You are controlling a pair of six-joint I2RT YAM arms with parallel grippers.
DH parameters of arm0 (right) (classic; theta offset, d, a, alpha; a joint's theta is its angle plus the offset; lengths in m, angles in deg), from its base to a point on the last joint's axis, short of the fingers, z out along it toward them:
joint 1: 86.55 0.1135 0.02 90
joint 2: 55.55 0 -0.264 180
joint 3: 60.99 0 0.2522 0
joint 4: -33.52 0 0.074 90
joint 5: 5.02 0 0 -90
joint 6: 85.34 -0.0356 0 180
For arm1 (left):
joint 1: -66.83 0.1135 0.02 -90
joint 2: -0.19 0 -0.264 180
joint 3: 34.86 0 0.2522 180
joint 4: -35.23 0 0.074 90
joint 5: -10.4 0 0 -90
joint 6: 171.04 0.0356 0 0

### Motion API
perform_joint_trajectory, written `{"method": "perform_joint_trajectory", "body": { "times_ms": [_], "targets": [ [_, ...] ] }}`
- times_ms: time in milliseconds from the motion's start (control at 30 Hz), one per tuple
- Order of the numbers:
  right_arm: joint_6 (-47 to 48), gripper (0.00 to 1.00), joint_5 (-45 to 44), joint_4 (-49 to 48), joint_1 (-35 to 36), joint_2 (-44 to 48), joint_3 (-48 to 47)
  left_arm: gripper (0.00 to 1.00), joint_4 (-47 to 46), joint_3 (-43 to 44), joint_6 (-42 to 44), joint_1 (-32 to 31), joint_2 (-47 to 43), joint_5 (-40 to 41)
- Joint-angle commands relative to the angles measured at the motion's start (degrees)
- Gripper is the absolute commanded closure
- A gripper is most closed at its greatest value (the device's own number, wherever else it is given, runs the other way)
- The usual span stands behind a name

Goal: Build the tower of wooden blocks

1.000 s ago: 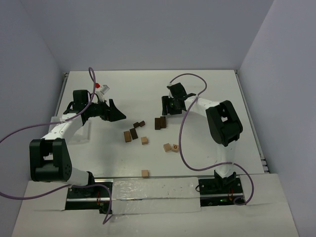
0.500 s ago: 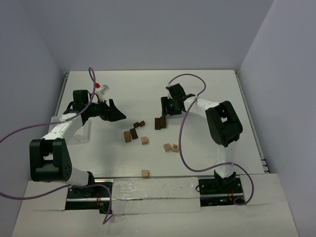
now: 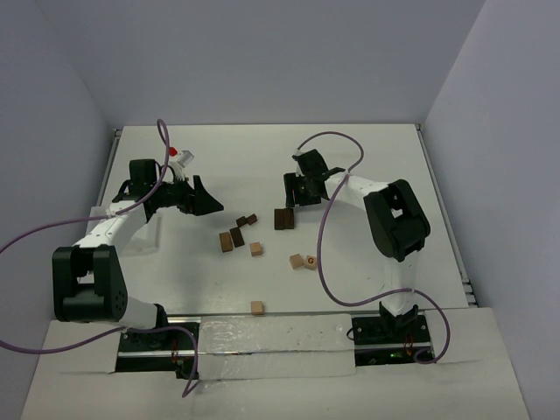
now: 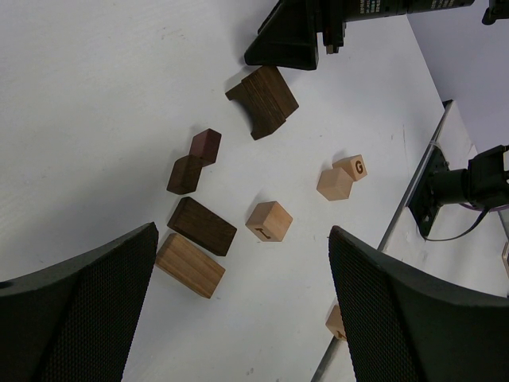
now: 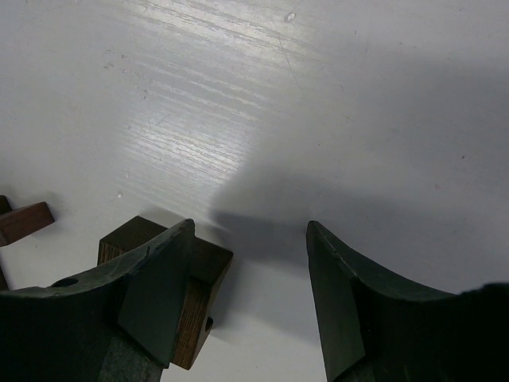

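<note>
Wooden blocks lie scattered mid-table. A pair of dark brown blocks (image 3: 283,218) stands together just in front of my right gripper (image 3: 292,194), which is open and empty; in the right wrist view (image 5: 250,232) one dark block (image 5: 205,270) sits beside and partly behind the left finger. My left gripper (image 3: 208,198) is open and empty, above the table left of the blocks. The left wrist view shows two small dark blocks (image 4: 196,159), a long dark block (image 4: 202,226), a long tan block (image 4: 189,265), a tan cube (image 4: 269,220), and two tan cubes, one marked G (image 4: 351,167).
A lone tan cube (image 3: 256,307) lies near the table's front edge. A white tray (image 3: 150,234) lies partly under the left arm. Walls close the table on the left, back and right. A metal rail (image 4: 413,199) runs along the front edge.
My right gripper has barely moved and is still at the dark block pair. The right block of the pair has moved slightly forward; the left arm and the other blocks have not moved.
</note>
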Motion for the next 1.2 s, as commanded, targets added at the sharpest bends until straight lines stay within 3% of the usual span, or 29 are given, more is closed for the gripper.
{"method": "perform_joint_trajectory", "body": {
  "times_ms": [0, 333, 667, 833, 1000, 1167],
  "targets": [
    [-0.31, 0.34, 0.22, 6.56, 0.89, -1.29, 3.11, 0.06, -2.08, 1.31, -0.14, 0.47, -1.03, -1.07],
    [-1.00, 0.29, 1.26, 6.71, 0.28, -1.21, 1.37, 0.01, -2.03, 1.40, -0.12, 0.47, -1.22, -0.34],
    [-0.26, 0.24, 1.89, 10.49, -5.95, -4.31, -14.92, 0.01, 0.98, 4.75, 3.16, 0.86, -1.31, 2.59],
    [0.94, 0.14, 1.45, 11.39, -9.91, -3.08, -22.63, 0.01, 7.83, 9.36, 10.82, 0.91, 0.11, 3.90],
    [2.03, 0.03, 2.42, 11.38, -13.75, 0.77, -25.61, 0.01, 8.69, 9.81, 14.74, 0.91, -1.69, 7.32],
    [5.55, 0.00, 3.84, 10.88, -16.50, 9.67, -21.33, 0.01, 17.94, 9.45, 31.86, -0.14, -4.06, 11.35]
  ]
}}
